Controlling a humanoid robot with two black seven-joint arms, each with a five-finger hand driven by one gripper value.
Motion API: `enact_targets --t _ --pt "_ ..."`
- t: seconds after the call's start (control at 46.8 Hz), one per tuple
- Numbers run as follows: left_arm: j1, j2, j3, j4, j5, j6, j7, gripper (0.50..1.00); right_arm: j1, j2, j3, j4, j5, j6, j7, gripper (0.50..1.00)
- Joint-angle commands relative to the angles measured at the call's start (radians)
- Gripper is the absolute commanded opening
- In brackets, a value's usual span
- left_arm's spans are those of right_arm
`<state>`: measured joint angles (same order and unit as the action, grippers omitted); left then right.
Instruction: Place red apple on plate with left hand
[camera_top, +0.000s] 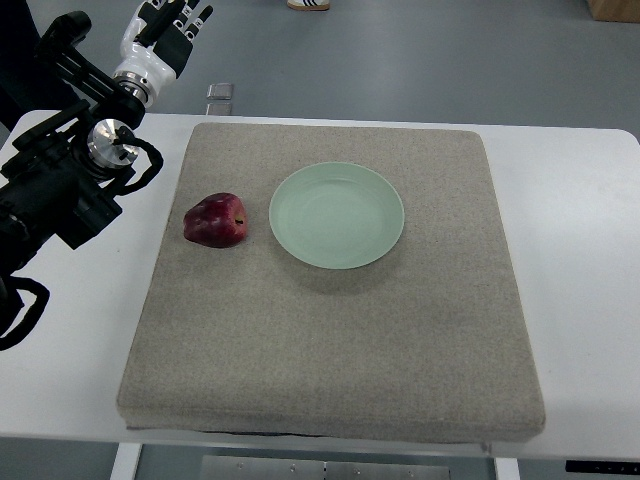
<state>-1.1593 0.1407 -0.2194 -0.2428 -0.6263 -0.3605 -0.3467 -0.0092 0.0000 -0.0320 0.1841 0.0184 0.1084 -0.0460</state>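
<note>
- The grey mat (330, 340) lies nearest, covering the white table (580, 290).
- The red apple (215, 221) rests on the mat, just left of the green plate (337, 215), apart from it.
- The left hand (165, 30) hangs beyond the mat's far-left corner, fingers relaxed, holding nothing.

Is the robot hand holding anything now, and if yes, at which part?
Nothing is held. The left hand is raised beyond the table's far left corner, away from the apple, which lies on the mat beside the plate.

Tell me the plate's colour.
The plate is pale green, plain; the top view shows it.
</note>
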Motion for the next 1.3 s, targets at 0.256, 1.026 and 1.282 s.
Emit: enact_targets --t 0.256,1.026,1.282 --pt "0.001 0.004 0.015 -0.015 0.026 0.028 0.002 0.992 0.0 0.0 0.0 0.0 0.0 0.001 0.0 0.93" --pt "-0.094 0.257 0.144 -0.431 0.619 0.118 0.008 0.986 0.0 0.0 0.0 0.0 0.0 0.001 0.0 0.93" --pt "-0.2 0.362 0.37 -0.615 0.629 0.11 0.008 0.986 0.0 0.0 0.0 0.0 0.0 -0.001 0.0 0.932"
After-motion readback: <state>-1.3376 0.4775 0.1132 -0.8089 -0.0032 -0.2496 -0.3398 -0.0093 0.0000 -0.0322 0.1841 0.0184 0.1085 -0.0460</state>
